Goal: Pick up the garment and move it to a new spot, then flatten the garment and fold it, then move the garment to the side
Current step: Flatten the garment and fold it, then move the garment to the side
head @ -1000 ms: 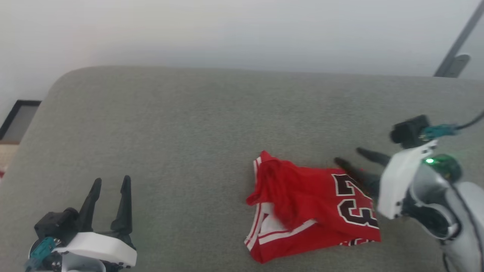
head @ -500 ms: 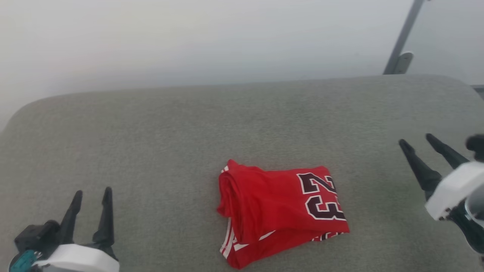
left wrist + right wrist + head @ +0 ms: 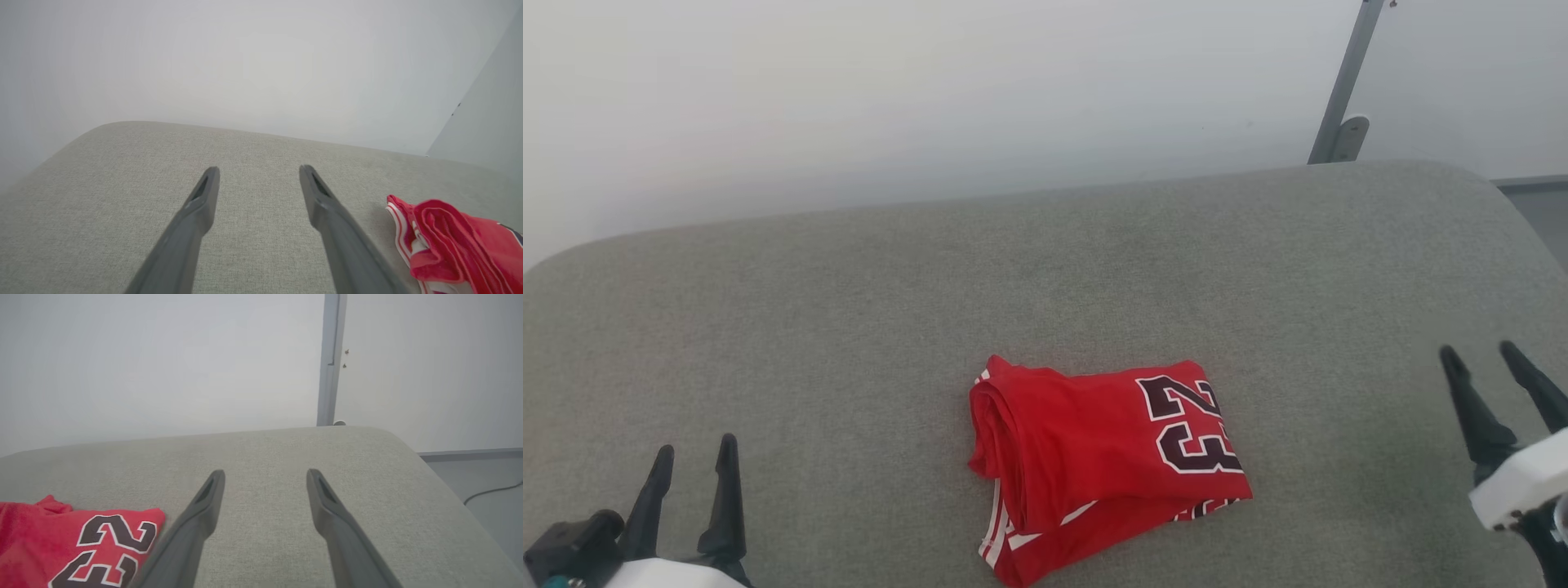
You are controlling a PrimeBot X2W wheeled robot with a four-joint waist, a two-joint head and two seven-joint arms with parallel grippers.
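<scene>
Head view. Item: the garment (image 3: 1103, 474), a red jersey folded into a compact packet.

Location: it lies on the grey cushion (image 3: 849, 327), towards the near edge. It is between your two grippers and well apart from both.

Face: dark, white-outlined numerals are uppermost on the right half. White-striped trim peeps out along the lower left edge.

Left gripper (image 3: 696, 445): at the lower left, with its fingers spread and nothing between them.

Right gripper (image 3: 1478, 351): at the lower right, with its fingers likewise spread and empty.

Condition: you can judge the folding done. The move to the side appears to be what is left.

Handling: expect it to be light, soft and limp, with no stiffness of its own. It is not fragile. The layers will probably slip over one another, and the woven cushion may drag at the bottom one.

Risk: if you lift by the top layer alone, the packet is likely to fall open.

Hold, first choice: the rolled fold along the left edge. The left wrist view shows it as a plump bundle, thick enough for you to pinch every layer at once.

Hold, second choice: the right edge by the numerals. The right wrist view shows it lying flat and thin. There you must slide a finger beneath the stack before closing.
</scene>
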